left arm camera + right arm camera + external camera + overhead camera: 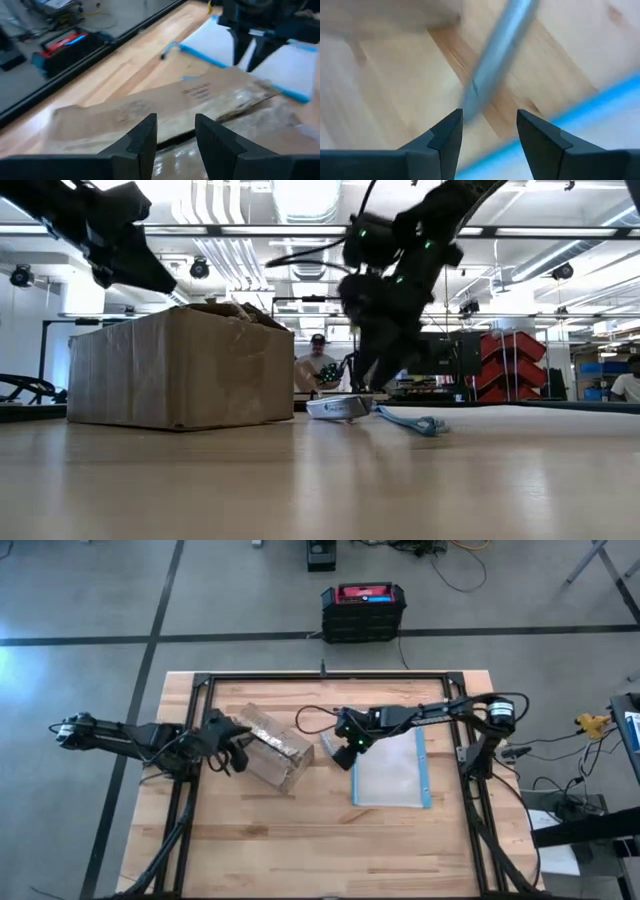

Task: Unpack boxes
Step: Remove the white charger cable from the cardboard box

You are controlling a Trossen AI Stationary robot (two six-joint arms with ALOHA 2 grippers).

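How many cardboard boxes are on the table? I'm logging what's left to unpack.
1: the cardboard box sits left of the table's centre, by the left gripper. None hidden, seemingly.

A pale wooden surface (300, 840) carries a brown cardboard box (272, 745), a flat clear pouch (390, 772) with a blue edge, and a small grey item (334, 750) between them.

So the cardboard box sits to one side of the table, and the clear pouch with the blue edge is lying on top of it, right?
Not quite. The cardboard box does sit to one side, but the clear pouch lies flat on the table beside it, not on top. The high view shows them apart.
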